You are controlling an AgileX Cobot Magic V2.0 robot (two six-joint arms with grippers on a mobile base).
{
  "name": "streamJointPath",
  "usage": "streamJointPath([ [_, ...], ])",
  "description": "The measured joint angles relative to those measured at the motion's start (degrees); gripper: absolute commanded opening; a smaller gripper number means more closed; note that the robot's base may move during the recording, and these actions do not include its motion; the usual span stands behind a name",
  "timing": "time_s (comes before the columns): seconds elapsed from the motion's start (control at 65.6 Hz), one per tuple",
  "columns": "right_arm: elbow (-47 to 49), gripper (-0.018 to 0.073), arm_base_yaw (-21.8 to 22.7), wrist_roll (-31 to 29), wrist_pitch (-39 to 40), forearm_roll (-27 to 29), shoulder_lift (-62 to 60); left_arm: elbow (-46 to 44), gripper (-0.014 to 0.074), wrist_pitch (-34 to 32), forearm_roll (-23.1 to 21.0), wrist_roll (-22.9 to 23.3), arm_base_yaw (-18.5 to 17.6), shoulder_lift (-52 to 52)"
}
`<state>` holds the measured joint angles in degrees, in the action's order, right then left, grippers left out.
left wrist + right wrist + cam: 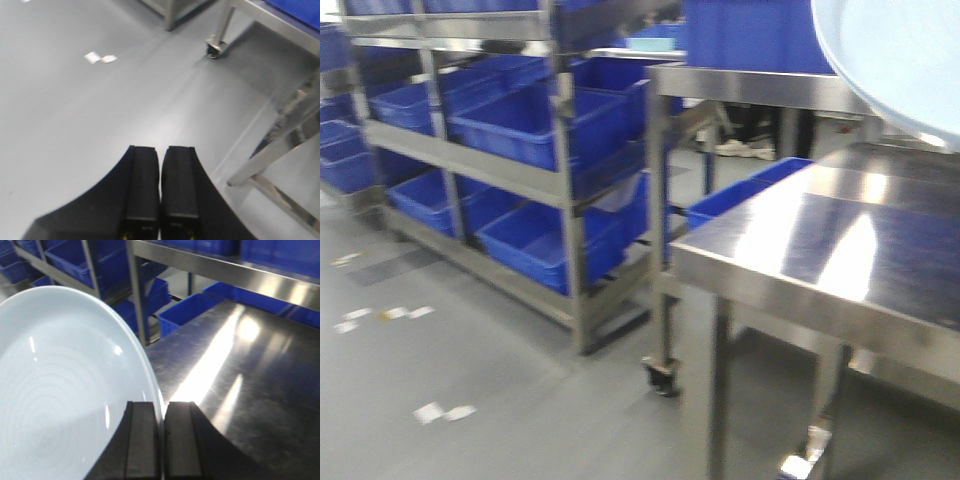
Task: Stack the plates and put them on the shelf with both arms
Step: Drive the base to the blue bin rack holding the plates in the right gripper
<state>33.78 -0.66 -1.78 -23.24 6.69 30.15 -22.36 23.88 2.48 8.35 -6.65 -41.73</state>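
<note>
Right gripper [163, 405]: fingers closed down to a thin gap, clamped on the rim of a plate [60, 390]. The rim edge runs straight into the slot between the pads. The plate spreads out to the left of the gripper, pale blue-white and glossy, with concentric rings visible inside. Can't tell whether it's a single plate or two stacked. In the front view it fills the top right corner, up in the air over the far right of the steel table [840, 250]. The tabletop under it is bare steel with glare streaks. A steel shelf [225, 270] carrying blue bins runs along the far side of the table, and one more blue bin [740, 200] sits lower, just past the table's left edge. Left gripper [161, 150]: fingers pressed together, only a hairline seam between them, nothing in them. It points down at grey floor [75, 125], well apart from the plate. White tape scraps [100, 58] lie on the floor far left, a caster [216, 48] is at the far side, and steel table legs [270, 155] are to the right. A steel rack [560, 190] on the left of the scene holds tilted blue bins [520, 120] on several tiers.
</note>
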Motion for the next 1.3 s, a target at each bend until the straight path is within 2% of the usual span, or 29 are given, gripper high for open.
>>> streamJointPath([
  [1.296,0.0,0.0057,0.0,0.0,0.0,0.0,0.0,0.0,0.0103,0.0,0.0,0.0,0.0,0.0],
])
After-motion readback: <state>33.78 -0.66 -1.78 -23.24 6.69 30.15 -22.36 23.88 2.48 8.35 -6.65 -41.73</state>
